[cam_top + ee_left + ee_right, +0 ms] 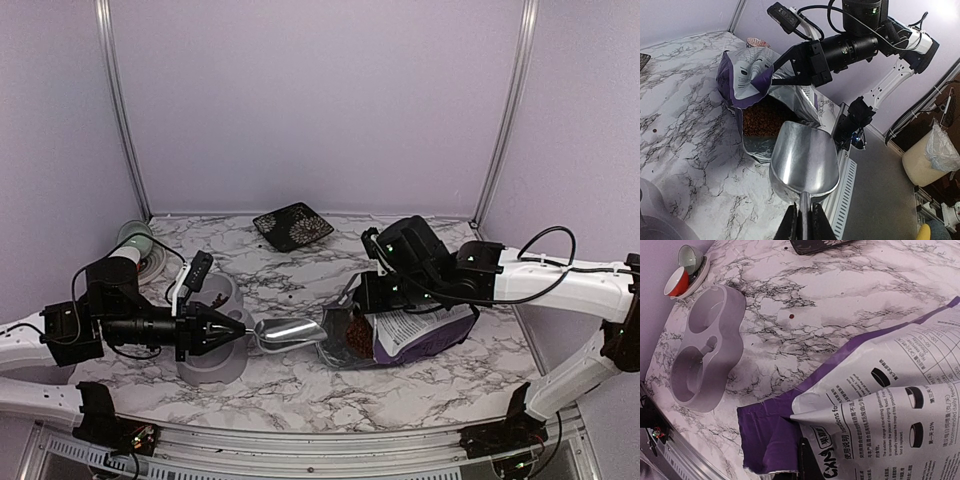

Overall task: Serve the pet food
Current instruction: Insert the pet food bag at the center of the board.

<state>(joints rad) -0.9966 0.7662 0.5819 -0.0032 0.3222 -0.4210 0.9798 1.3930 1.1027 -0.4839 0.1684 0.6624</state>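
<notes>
The purple-and-white bag [425, 332] lies on its side at centre right with its mouth open to the left. Reddish-brown pet food [352, 330] shows inside the mouth, and also in the left wrist view [762, 120]. My right gripper [376, 292] is shut on the bag's upper lip [770, 435] and holds it up; one dark finger [809, 462] shows under the flap. My left gripper [804, 225] is shut on the handle of the shiny metal scoop [805, 160]. The scoop [290, 331] is empty and sits just left of the bag mouth.
The grey double bowl [215, 345] stands under my left arm, some pellets in its back well in the top view. Cups on a saucer [140, 245] sit at the back left. A dark patterned plate [293, 225] lies at the back centre. A stray pellet [791, 316] lies on the marble.
</notes>
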